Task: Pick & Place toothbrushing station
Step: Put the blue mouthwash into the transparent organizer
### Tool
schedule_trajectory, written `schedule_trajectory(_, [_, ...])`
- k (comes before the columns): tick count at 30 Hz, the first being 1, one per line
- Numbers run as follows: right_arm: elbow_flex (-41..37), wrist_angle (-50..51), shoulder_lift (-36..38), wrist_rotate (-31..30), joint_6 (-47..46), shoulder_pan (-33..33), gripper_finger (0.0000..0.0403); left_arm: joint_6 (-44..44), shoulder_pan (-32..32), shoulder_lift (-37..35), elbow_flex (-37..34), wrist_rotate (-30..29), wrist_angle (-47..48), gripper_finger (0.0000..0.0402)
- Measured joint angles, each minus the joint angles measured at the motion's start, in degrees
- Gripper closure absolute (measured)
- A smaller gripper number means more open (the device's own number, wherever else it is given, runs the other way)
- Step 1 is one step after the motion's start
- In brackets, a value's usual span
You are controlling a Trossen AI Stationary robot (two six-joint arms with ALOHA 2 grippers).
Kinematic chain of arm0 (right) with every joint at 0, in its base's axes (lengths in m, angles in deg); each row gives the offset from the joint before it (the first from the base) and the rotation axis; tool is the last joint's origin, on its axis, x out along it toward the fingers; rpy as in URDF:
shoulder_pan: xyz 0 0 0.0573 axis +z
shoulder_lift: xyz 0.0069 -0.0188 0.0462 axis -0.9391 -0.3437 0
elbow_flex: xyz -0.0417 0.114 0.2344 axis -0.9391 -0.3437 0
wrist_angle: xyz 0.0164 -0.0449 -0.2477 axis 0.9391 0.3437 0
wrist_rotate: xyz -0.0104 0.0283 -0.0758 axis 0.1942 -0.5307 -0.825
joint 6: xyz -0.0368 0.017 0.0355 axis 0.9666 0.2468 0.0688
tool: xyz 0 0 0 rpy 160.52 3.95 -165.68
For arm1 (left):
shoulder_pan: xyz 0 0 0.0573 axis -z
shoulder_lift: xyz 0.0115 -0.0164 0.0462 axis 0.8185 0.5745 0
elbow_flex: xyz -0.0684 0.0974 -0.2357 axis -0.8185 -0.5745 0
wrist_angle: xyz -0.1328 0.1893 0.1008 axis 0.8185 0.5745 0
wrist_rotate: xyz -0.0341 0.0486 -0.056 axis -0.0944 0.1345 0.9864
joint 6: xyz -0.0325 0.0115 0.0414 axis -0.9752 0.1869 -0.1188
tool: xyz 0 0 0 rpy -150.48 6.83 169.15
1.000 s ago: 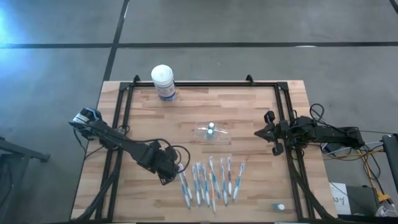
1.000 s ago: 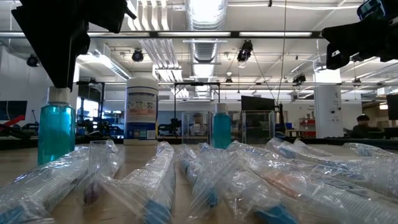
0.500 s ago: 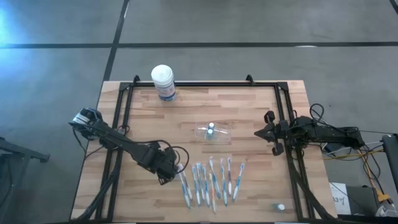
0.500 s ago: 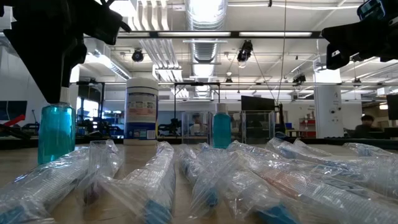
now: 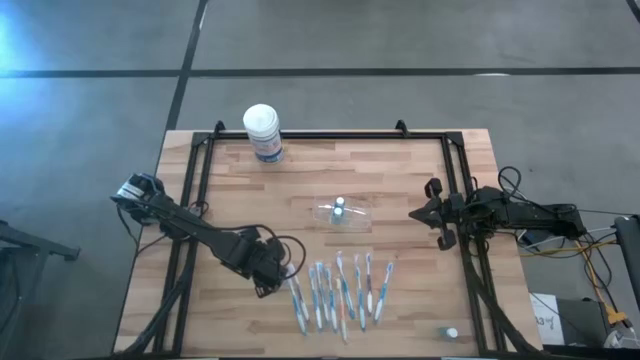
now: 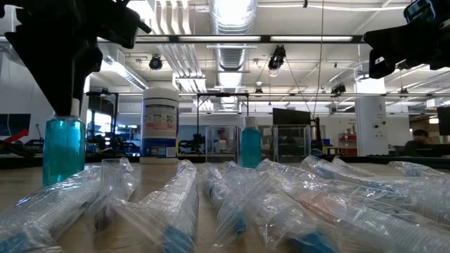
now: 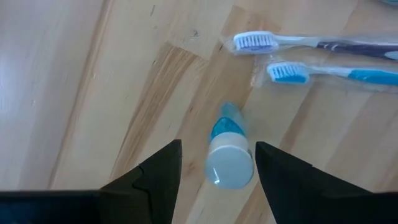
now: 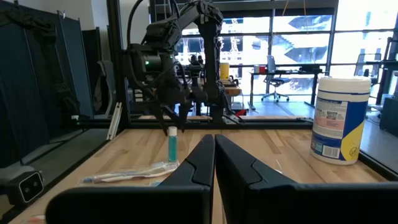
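The toothbrushing station (image 5: pixel 352 215), a see-through holder, rests on the table's middle with a small teal bottle (image 5: pixel 339 207) standing in it. A second teal bottle with a white cap (image 7: pixel 229 163) stands upright near the table's left. My left gripper (image 7: pixel 217 146) points down over it, open. One finger (image 7: pixel 158 177) is on each side of the cap, and neither touches it. In the low view this bottle (image 6: pixel 63 149) shows below the gripper. My right gripper (image 8: pixel 213 148) waits at the right edge (image 5: pixel 414 213), level and shut, holding nothing.
Several wrapped toothbrushes (image 5: pixel 340 290) lie in a row toward the near edge, just right of my left gripper. A white-lidded canister (image 5: pixel 262 131) stands at the far left. A small white-capped thing (image 5: pixel 451 333) sits near the right corner. A black frame (image 5: pixel 320 136) borders the table.
My left gripper has come down a little over the bottle's white cap, so that the low view now hides most of the cap. Its fingers have stayed open. The bottle has not moved.
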Motion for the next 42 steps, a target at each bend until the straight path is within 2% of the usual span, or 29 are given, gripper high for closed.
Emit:
schedule_trajectory(11, [0.0, 0.0, 0.0, -0.02, 0.85, 0.0, 0.0392, -1.2, 0.0, 0.0, -0.04, 0.04, -0.74, 0.0224])
schedule_trajectory(22, [0.0, 0.0, 0.0, 0.0, 0.87, 0.0, 0.0392, -0.97, 0.0, -0.04, -0.31, 1.45, -0.83, 0.0303])
schedule_trajectory(30, [0.0, -0.02, 0.0, 0.0, 0.9, 0.0, 0.0392, 2.73, 0.0, -0.12, 1.11, 1.51, -0.32, 0.0304])
schedule_trajectory(36, [0.0, -0.01, 0.0, -0.02, 1.1, 0.0, 0.0392, 11.58, -0.19, -3.87, 5.36, -2.43, -0.02, 0.0304])
schedule_trajectory(42, [0.01, -0.02, 0.0, -0.04, 1.46, 0.0, 0.0392, 20.69, -2.38, -13.21, 5.26, -10.78, 1.09, 0.0303])
